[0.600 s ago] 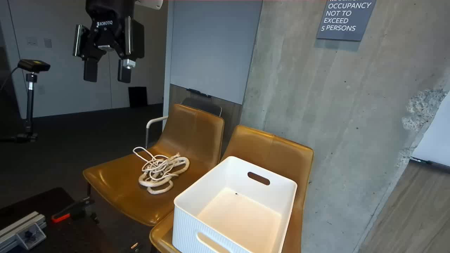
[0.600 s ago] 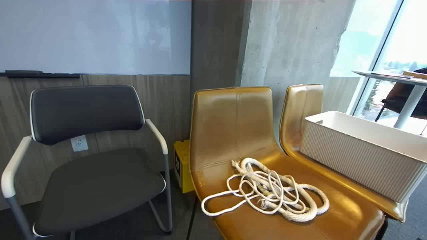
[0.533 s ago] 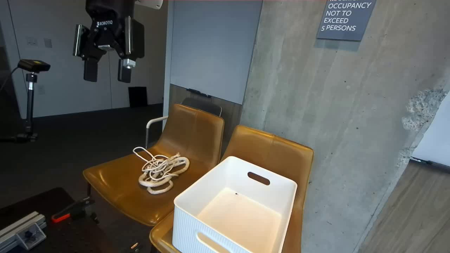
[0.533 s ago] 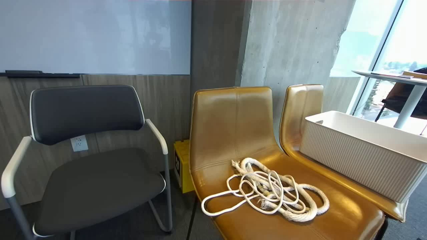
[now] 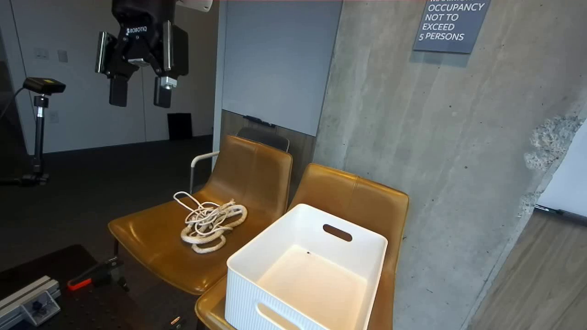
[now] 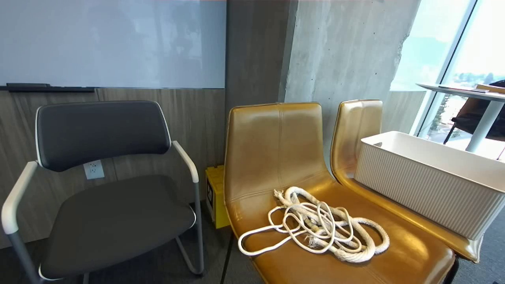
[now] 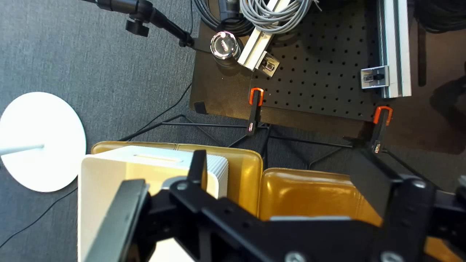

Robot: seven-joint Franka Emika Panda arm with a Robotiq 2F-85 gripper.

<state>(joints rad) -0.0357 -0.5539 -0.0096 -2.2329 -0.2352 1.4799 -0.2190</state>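
Jaws hang high in the air, pointing down, spread apart with nothing between them and nothing touching them. In an exterior view, the white rope (image 5: pixel 210 222) is well below them and a bit off to the right, on the seat of a brown chair (image 5: pixel 250 172). Its fat and skinny bits lie in one loose heap with no clear long way, and one skinny bit loops out to the side edge of the seat, maybe past it. The wrist view does not show the rope. A white bin (image 6: pixel 426 187) sits on the next chair (image 5: pixel 348 188), its long way running from chair back to seat front. So the rope has a chair back behind it and a tall bin wall to one side. Open air is above it, and a gap parts the seats from the counter (image 7: pixel 225 92) with its clamps (image 7: pixel 253 116).
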